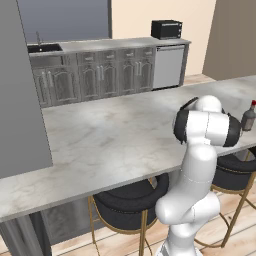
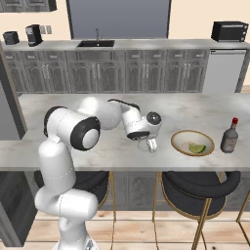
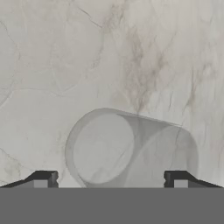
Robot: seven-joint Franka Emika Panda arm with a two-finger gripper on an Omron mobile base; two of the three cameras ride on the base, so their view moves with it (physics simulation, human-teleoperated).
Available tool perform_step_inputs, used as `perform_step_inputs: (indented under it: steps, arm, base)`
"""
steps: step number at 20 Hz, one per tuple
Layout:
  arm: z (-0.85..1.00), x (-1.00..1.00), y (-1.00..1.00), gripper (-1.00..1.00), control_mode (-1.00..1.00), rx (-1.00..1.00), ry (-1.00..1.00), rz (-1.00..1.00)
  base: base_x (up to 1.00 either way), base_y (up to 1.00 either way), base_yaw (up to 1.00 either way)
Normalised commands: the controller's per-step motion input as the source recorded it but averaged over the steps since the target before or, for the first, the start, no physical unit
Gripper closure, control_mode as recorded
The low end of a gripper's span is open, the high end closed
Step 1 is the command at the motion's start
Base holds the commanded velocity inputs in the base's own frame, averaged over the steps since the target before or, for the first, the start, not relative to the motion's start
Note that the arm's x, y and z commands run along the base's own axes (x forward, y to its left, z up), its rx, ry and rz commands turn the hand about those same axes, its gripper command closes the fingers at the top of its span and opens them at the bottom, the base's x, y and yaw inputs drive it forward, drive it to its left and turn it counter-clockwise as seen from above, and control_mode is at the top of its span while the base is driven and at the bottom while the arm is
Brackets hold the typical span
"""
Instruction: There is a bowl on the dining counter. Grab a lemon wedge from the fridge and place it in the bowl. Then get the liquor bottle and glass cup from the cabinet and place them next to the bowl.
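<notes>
Liquor bottle [image 1: 248, 117] at right edge, left base view: lower body in plain view beside arm. Glass cup [image 3: 131, 151] standing upright, near rim cut off at bottom of hand view.

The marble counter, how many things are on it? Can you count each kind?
Bowl: 1
Lemon wedge, inside the bowl: 1
Liquor bottle: 1
Glass cup, see-through, under the open tool: 1
Total on the dining counter: 4
</notes>
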Motion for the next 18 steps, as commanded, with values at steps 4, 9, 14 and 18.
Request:
perform_step_inputs:
  steps: [4, 9, 14, 18]
  arm:
    - [0.82, -0.09, 0.0, -1.0, -1.0, 0.0, -0.07, 0.09]
    - [0.88, -0.24, 0.0, -1.0, -1.0, 0.0, -0.08, 0.09]
    - [0.93, -0.23, 0.07, -1.0, -1.0, 0.0, -0.01, 0.06]
    - [0.89, -0.54, 0.28, -1.0, -1.0, 0.0, 0.0, 0.04]
  base:
    - [0.0, 0.0, 0.0]
    - [0.0, 0.0, 0.0]
    - [0.0, 0.0, 0.0]
    - [0.0, 0.0, 0.0]
